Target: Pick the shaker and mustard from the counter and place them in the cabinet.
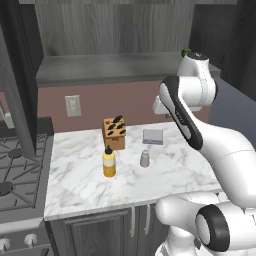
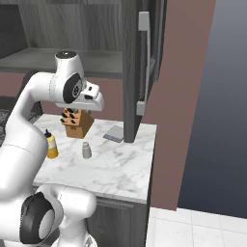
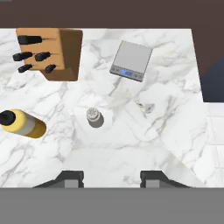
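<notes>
The small grey shaker [image 1: 145,158] [image 2: 86,150] [image 3: 94,117] stands upright near the middle of the white marble counter [image 1: 170,177] [image 2: 123,171] [image 3: 170,109]. To its left stands the yellow mustard [image 1: 109,162] [image 2: 50,146] [image 3: 24,123] with its dark nozzle. My gripper [image 3: 111,177] [image 2: 97,107] hangs high above the counter and looks straight down; its fingers stand apart with nothing between them. The shaker lies a little ahead of the left fingertip. Above the counter, the cabinet [image 1: 115,67] [image 2: 94,60] stands with a small green thing on its grey shelf.
A brown knife block [image 1: 114,132] [image 2: 77,123] [image 3: 52,52] stands behind the mustard. A flat grey scale [image 1: 153,136] [image 2: 115,133] [image 3: 130,60] lies behind the shaker. A stove [image 1: 15,170] borders the counter's left. The open cabinet door [image 2: 140,67] juts out at the right.
</notes>
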### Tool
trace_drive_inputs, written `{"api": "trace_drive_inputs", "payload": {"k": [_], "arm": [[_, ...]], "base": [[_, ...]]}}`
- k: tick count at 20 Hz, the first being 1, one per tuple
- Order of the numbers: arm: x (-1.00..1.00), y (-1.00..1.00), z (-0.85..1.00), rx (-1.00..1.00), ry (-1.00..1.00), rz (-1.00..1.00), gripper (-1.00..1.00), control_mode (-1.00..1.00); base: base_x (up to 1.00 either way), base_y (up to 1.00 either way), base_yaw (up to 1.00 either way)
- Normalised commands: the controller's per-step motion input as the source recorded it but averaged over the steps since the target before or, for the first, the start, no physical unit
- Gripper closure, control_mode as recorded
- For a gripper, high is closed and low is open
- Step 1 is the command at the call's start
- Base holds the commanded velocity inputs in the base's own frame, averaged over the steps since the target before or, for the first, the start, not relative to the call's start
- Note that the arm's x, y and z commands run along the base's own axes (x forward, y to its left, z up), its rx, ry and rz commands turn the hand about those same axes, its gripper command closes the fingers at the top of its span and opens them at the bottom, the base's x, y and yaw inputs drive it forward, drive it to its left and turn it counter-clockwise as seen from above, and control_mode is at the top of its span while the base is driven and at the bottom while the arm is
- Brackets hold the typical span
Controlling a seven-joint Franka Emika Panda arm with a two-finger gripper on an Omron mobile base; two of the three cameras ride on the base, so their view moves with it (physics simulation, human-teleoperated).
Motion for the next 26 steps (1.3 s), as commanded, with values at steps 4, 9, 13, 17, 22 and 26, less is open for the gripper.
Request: {"api": "trace_drive_inputs", "payload": {"k": [4, 9, 13, 17, 22, 26], "arm": [[-0.07, 0.00, -0.03, 0.00, 0.00, 0.00, -1.00, -1.00], [-0.07, 0.09, -0.23, 0.00, 0.00, 0.00, -1.00, -1.00], [-0.01, 0.13, -0.36, 0.01, 0.00, 0.00, -1.00, -1.00], [0.00, 0.07, -0.39, 0.04, 0.00, 0.00, -1.00, -1.00], [0.00, 0.11, -0.40, 0.07, 0.00, 0.00, -1.00, -1.00], [0.00, 0.14, -0.43, 0.05, 0.00, 0.00, -1.00, -1.00]], "base": [[0.00, 0.00, 0.00], [0.00, 0.00, 0.00], [0.00, 0.00, 0.00], [0.00, 0.00, 0.00], [0.00, 0.00, 0.00], [0.00, 0.00, 0.00]]}}
